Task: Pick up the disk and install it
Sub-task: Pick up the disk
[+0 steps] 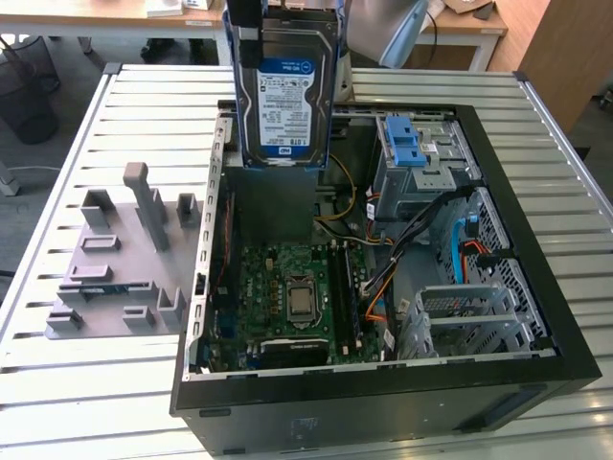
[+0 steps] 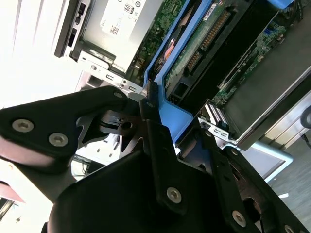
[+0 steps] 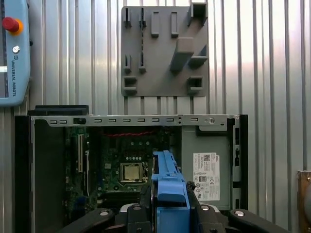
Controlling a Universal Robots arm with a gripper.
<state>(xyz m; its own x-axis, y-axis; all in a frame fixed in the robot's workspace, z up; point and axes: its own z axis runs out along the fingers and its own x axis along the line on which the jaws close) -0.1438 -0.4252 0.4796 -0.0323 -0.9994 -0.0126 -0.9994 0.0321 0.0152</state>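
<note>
The black gripper [image 3: 170, 201] has its fingers clamped on the blue plastic carrier of the flat silver-metal disk [image 1: 284, 101] with its white-and-blue label. It holds the disk upright above the open black computer case [image 1: 383, 402]. Inside the case sit a green motherboard [image 1: 287, 287], a grey power supply [image 3: 206, 170] and a metal drive cage [image 1: 414, 153] with a blue latch.
</note>
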